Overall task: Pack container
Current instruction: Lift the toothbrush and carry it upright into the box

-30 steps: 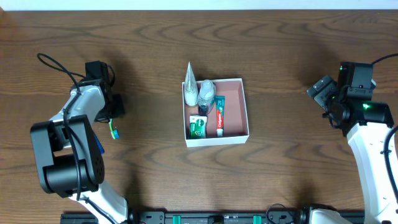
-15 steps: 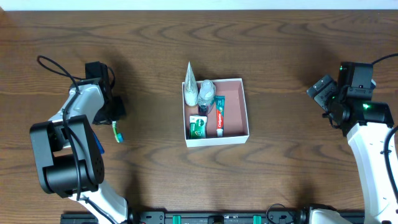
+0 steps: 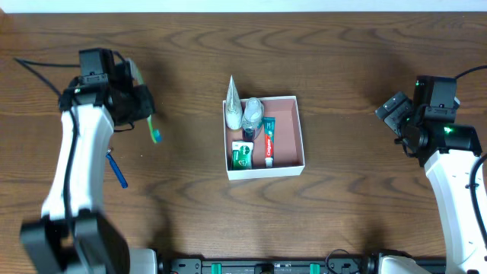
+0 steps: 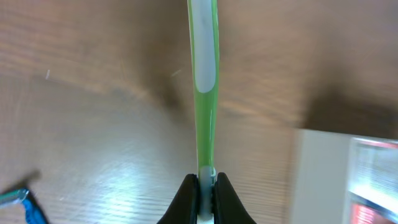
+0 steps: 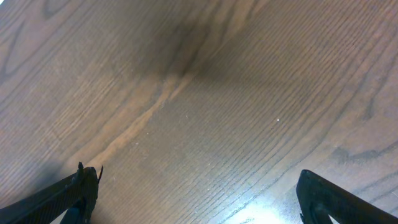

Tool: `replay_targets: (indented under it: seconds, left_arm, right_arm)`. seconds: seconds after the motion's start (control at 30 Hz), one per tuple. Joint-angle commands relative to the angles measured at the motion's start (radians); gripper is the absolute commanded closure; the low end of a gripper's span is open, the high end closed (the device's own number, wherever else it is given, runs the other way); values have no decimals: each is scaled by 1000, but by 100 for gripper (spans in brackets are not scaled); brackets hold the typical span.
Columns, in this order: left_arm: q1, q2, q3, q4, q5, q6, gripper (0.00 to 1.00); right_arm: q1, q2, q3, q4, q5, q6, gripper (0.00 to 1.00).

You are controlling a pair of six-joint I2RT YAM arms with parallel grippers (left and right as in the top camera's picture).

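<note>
The container (image 3: 302,138) is a shallow white-walled box with a pinkish floor at the table's middle. In it lie a red toothpaste tube (image 3: 268,141), a green-and-white packet (image 3: 242,155), a clear pouch (image 3: 252,113) and a white tube (image 3: 232,100). My left gripper (image 3: 144,108) is shut on a green toothbrush (image 3: 154,129), held in the air left of the box. In the left wrist view the toothbrush (image 4: 204,93) runs straight out from the gripper (image 4: 204,184), with the container's wall (image 4: 317,177) at right. My right gripper (image 3: 396,114) is open and empty over bare wood (image 5: 199,193).
A blue stick-like item (image 3: 116,169) lies on the table below the left arm and also shows as the blue item (image 4: 25,206) at the left wrist view's lower left. The wooden table (image 3: 342,68) surrounds the box.
The left arm has lifted the green toothbrush off the table and carried it up and slightly right. The blue item beneath the arm is now uncovered. The right arm has not moved.
</note>
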Motion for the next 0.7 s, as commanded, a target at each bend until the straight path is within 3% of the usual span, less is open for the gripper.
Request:
replay_targets:
  seconds: [0.0, 0.13, 0.37, 0.67]
  left_arm:
    - [-81, -133, 26, -6, 51, -8, 94]
    - [-208, -280, 26, 19, 37, -29, 94]
    - [-466, -433, 26, 72, -121, -136, 94]
    - [-798, -350, 26, 136, -396, -171, 94]
  right_arm:
    - [-6, -13, 3, -1, 7, -9, 1]
    - [-6, -13, 3, -1, 7, -9, 1]
    - [-6, -13, 3, -1, 7, -9, 1]
    - [-6, -13, 3, -1, 7, -9, 1]
